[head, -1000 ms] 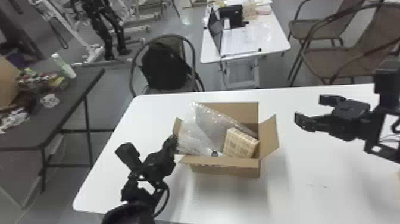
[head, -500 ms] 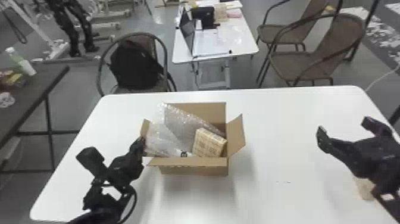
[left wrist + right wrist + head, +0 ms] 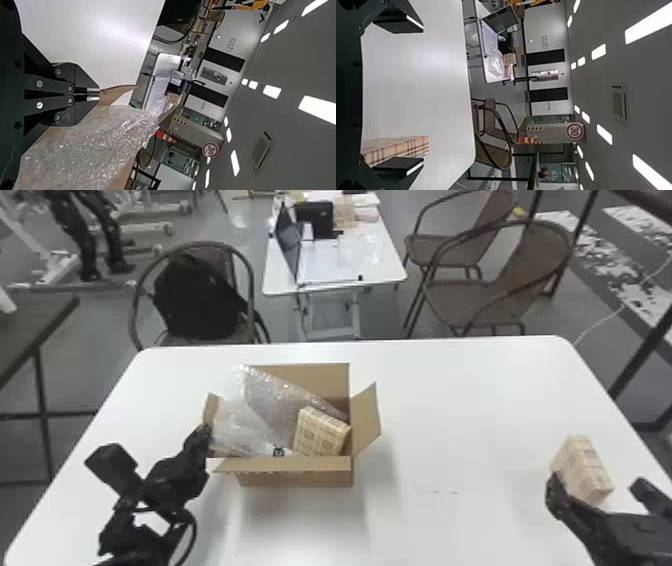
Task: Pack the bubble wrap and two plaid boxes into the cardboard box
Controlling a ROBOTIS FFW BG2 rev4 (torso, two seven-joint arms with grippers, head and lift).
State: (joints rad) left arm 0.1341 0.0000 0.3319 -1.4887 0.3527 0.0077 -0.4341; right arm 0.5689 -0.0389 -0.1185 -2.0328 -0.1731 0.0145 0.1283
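My left gripper [image 3: 204, 432] is at the left flap of the cardboard box [image 3: 322, 477]. In the left wrist view the left gripper [image 3: 99, 94] is shut on that brown flap [image 3: 114, 94]. Bubble wrap [image 3: 275, 400] lies inside the box, sticking up over its left and back; one plaid box [image 3: 320, 432] leans in its right part. Another plaid box [image 3: 580, 470] rests on the table at the right, by my right gripper [image 3: 600, 490]. In the right wrist view the right gripper [image 3: 421, 95] stands open, and the plaid box [image 3: 403, 148] is beside one finger, partly covered by it.
A white table [image 3: 475, 400] carries everything. Behind it are a chair holding a black backpack [image 3: 197, 300], a smaller table with a laptop [image 3: 290, 240], and brown chairs [image 3: 500, 290]. The box's right flap [image 3: 367, 420] spreads outward.
The head view has turned right. My right arm has moved right and back toward the near side, and the second plaid box has come into view. The left gripper stays at the flap.
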